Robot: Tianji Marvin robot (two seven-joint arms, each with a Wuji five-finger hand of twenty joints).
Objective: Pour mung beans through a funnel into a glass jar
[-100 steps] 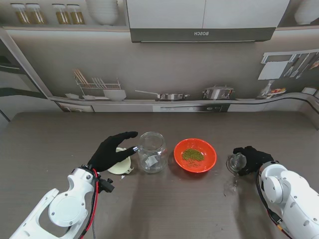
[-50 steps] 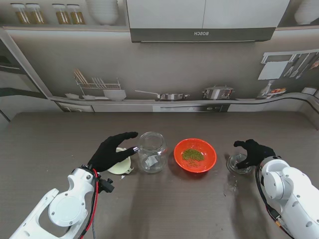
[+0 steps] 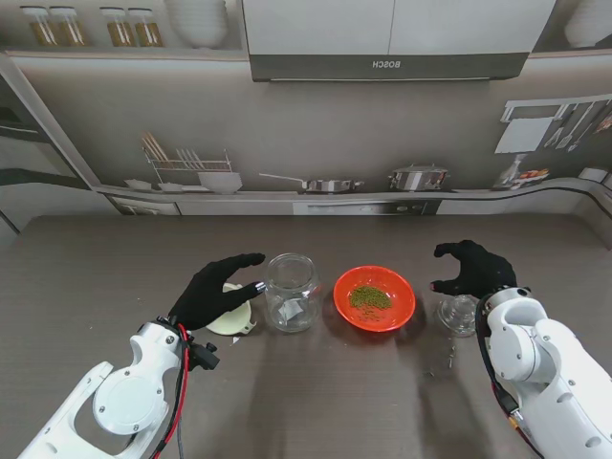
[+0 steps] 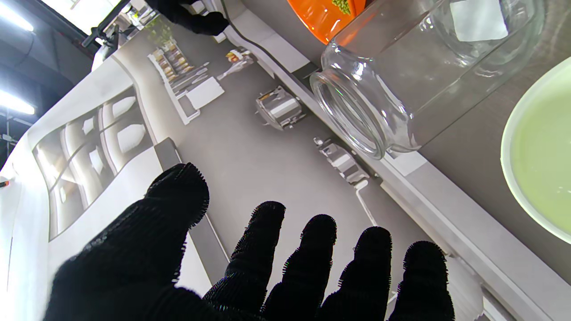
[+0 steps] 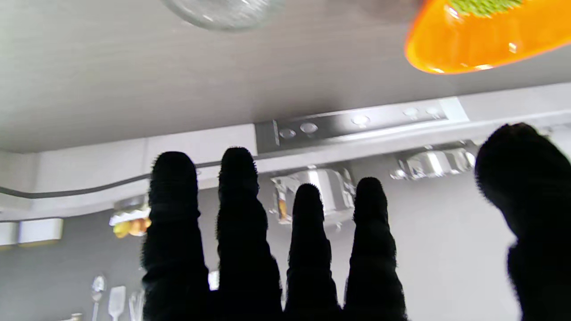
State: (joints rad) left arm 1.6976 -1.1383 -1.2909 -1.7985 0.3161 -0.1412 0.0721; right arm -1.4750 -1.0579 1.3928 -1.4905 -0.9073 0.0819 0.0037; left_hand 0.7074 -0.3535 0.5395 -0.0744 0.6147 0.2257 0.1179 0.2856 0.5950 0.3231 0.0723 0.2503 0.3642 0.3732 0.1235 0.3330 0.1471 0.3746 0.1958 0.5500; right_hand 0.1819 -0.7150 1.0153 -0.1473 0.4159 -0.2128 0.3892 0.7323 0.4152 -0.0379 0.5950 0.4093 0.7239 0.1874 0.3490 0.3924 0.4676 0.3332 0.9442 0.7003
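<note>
The brown table [image 3: 316,402] fills the lower half of the stand's view, and the task's things sit in a row across its middle. Largest of them is the orange bowl [image 3: 374,297] at centre, holding a small heap of mung beans [image 3: 369,297]; it looks like light, smooth plastic, likely slippery at the wall, so I would take it by the rim and tip slowly, since loose beans run all at once. At nine o'clock from the bowl, just beside it, stands the glass jar [image 3: 292,292], upright, lidless and empty: rigid, fairly heavy, breakable and slick, best steadied low around its body. At nine o'clock from the jar lies the pale green funnel [image 3: 231,317], wide mouth up, partly hidden under the left hand [image 3: 212,290]; it seems thin and light, easiest pinched at its rim or side tab. That hand hovers over it with fingers spread and holds nothing, the fingertips [image 4: 316,232] apart in the left wrist view. At three o'clock from the bowl sits a small glass lid [image 3: 457,314]. The right hand [image 3: 469,270] hangs just beyond it, toward twelve o'clock, fingers extended and parted, gripping nothing. A few stray specks lie on the table nearer to me than the lid, too small to identify.
</note>
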